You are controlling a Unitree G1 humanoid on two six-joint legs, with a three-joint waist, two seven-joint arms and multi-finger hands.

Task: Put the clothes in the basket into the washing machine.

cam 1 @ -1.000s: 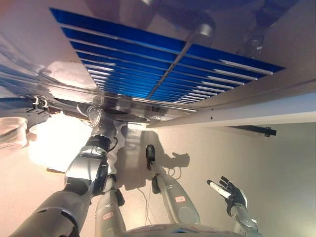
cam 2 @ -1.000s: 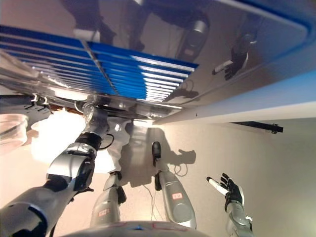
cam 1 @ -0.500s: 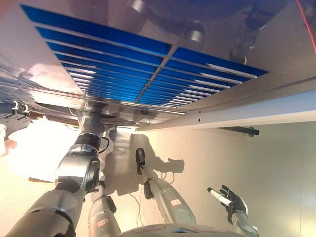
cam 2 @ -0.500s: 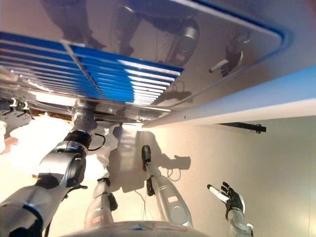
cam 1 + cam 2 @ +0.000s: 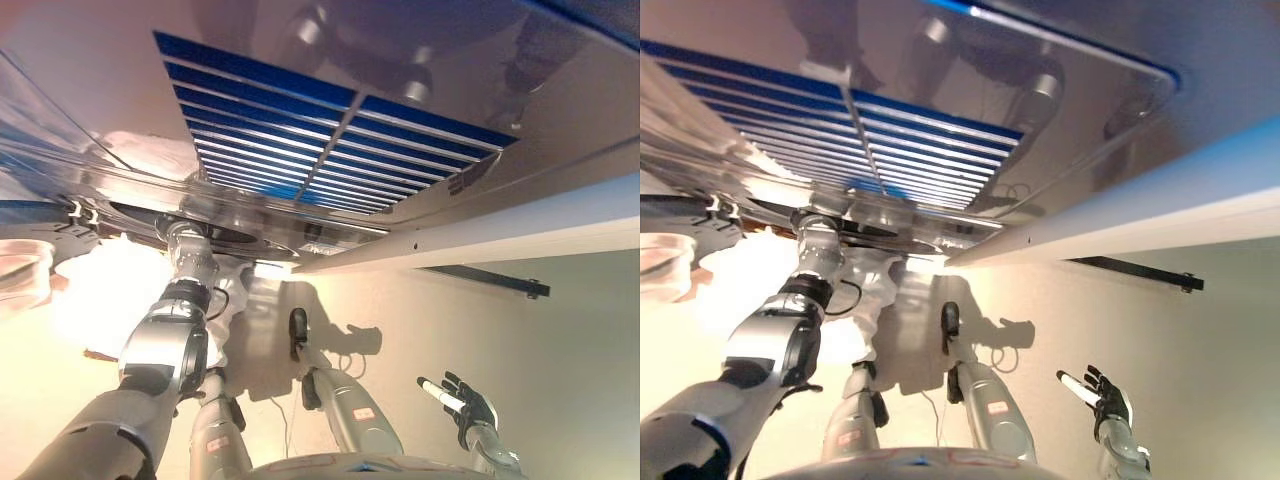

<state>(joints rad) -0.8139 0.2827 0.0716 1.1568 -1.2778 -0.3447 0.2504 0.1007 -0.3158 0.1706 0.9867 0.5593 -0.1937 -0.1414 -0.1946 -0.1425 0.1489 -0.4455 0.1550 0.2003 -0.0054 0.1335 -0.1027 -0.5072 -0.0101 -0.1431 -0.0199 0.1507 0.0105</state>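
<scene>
left eye view: right hand (image 5: 468, 407) open, low right, clothes unseen

L arm extended up and fwd — hand hidden. R hand (image 5: 468, 405) low at lower right — fingers spread, relaxed, holding a white stick-like object.

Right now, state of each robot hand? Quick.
Left robot hand: cannot be told; the left arm reaches up under the glossy panel and the hand is hidden there.
Right robot hand: open, fingers spread, holding a white stick-like object.
</scene>
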